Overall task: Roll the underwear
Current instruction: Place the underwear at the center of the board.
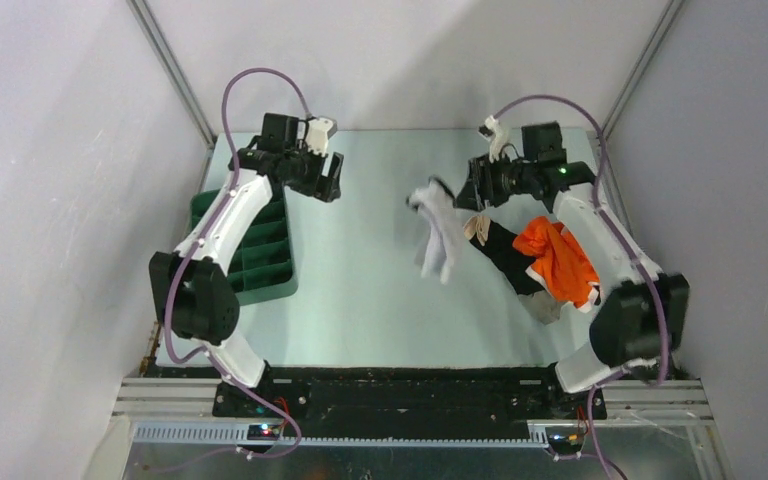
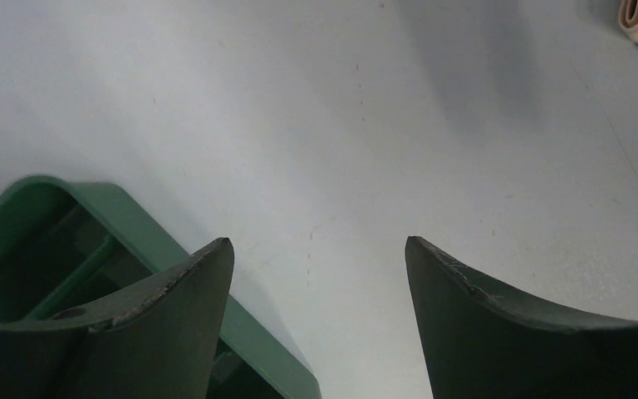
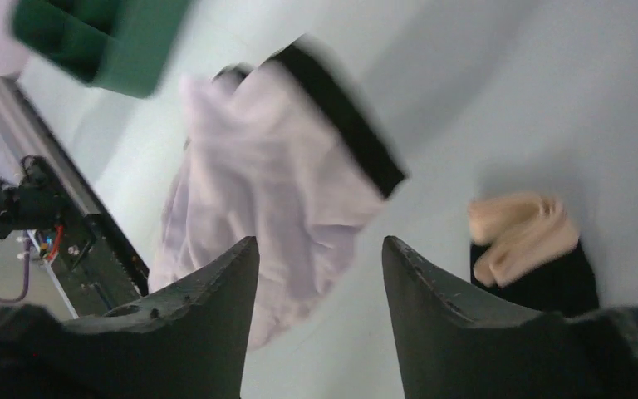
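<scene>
Between the two arms, a little right of the centre of the table (image 1: pixel 360 310), is the white underwear (image 1: pixel 438 235) (image 3: pixel 257 183), a crumpled bunch with its black waistband at the far end. The right wrist view shows it blurred, and I cannot tell whether it rests flat on the pale green surface. The right gripper (image 1: pixel 472 195) (image 3: pixel 320 241) hovers near its far right edge, fingers spread with nothing pinched between them. The left gripper (image 1: pixel 332 182) (image 2: pixel 320 245) hangs over bare tabletop toward the far edge, likewise released, its jaws wide apart. Open room runs from the white bunch leftward to the green bin (image 1: pixel 260 262) (image 2: pixel 125 208), a divided bin set along the left edge beneath the left arm. The right side is crowded: a black garment (image 1: pixel 505 255) (image 3: pixel 548 283) with a beige band (image 1: pixel 477 228) (image 3: pixel 519 229) lies just right of the underwear, and an orange garment (image 1: pixel 557 258) overlaps the black one under the right arm. A bare strip of table runs along the black rail (image 1: pixel 390 385) at the near edge. Plain pale walls (image 1: pixel 60 180) close in on the left, right and back.
</scene>
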Controlling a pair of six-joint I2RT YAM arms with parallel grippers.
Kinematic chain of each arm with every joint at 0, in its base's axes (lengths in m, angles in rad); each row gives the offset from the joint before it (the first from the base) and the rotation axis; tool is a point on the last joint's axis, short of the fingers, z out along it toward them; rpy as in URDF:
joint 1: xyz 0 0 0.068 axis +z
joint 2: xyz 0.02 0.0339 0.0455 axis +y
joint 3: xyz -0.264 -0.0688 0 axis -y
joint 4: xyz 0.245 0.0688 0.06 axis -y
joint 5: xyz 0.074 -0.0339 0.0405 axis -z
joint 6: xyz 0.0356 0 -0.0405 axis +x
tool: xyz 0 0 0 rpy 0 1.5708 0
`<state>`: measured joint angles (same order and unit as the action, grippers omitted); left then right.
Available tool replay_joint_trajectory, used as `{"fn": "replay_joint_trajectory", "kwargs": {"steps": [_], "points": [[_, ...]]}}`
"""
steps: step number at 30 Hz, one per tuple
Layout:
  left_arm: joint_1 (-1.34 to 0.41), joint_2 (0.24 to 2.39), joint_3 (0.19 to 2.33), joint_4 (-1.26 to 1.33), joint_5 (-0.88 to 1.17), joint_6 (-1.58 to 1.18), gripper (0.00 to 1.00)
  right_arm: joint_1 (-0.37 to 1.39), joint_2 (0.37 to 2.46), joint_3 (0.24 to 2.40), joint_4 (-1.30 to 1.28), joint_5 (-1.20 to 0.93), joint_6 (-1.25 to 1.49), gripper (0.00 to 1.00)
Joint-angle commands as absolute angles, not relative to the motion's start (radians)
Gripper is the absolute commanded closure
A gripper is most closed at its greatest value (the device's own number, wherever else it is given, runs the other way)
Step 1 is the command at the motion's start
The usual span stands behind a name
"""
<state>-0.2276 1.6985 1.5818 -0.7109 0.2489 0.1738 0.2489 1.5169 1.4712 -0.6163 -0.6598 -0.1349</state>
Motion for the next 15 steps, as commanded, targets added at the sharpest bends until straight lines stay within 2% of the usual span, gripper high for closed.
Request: {"fn": "replay_joint_trajectory", "kwargs": {"steps": [1,4,7,10,12,15], "points": [[-0.23,1.608,1.499,-0.69,0.262,0.131,0.18,0.133,1.686,1.332,-0.612,-0.575,0.049,0.37],[-0.244,1.597,1.448,-0.7,0.262,0.139,0.18,0.06,1.685,1.331,-0.586,-0.569,0.11,0.34],[-0.277,1.587,1.428,-0.711,0.254,0.154,0.18,0.053,1.638,1.342,-0.63,-0.675,-0.018,0.38],[-0.288,1.561,1.418,-0.724,0.307,0.1,0.19,0.138,1.592,1.336,-0.765,-0.673,-0.204,0.44],[-0.288,1.533,1.393,-0.702,0.324,0.059,0.19,0.224,1.552,1.306,-0.805,-0.599,-0.277,0.44],[-0.294,1.494,1.313,-0.604,0.387,0.054,0.2,0.341,1.483,1.197,-0.782,-0.478,-0.255,0.35]]}}
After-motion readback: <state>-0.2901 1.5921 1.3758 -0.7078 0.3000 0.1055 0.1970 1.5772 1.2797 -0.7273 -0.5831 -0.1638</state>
